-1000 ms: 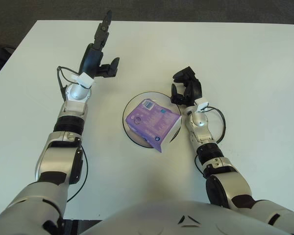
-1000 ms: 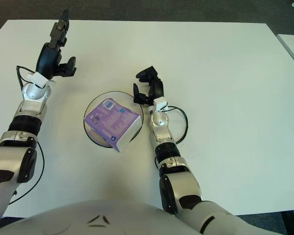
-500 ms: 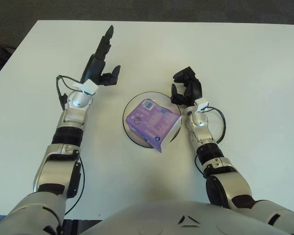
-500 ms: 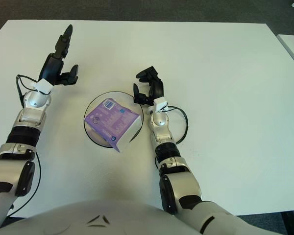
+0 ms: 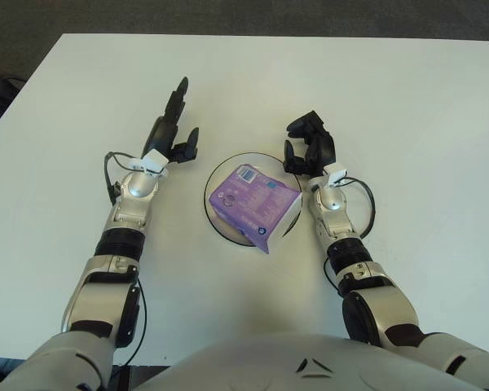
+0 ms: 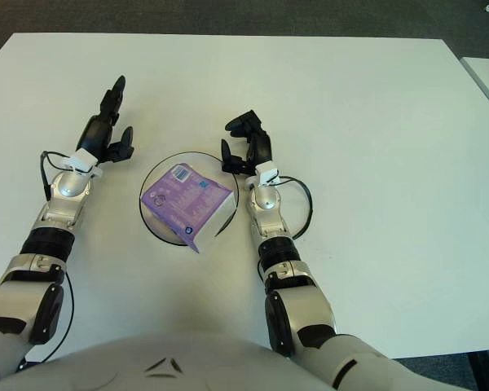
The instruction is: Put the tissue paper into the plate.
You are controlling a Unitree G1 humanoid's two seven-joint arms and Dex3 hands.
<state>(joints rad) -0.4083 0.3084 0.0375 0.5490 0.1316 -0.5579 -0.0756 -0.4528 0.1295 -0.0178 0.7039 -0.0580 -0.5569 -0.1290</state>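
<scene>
Left hand point(image 5: 173, 134) is drawing back toward the robot and nearer the plate's left side compared with a second ago, fingers spread, holding nothing. Right hand point(image 5: 308, 145) is not shifting; it is hovering just beside the plate's upper right rim, fingers loosely apart and gripping nothing.

Tissue paper pack point(image 5: 254, 202), purple, is lying inside the plate point(image 5: 218, 173), one lower corner overhanging the rim.

Judgement: placement is looking done; only retracting the hands is remaining.

Count: one tissue pack, one plate, two hands, one white table point(image 5: 407, 106).
</scene>
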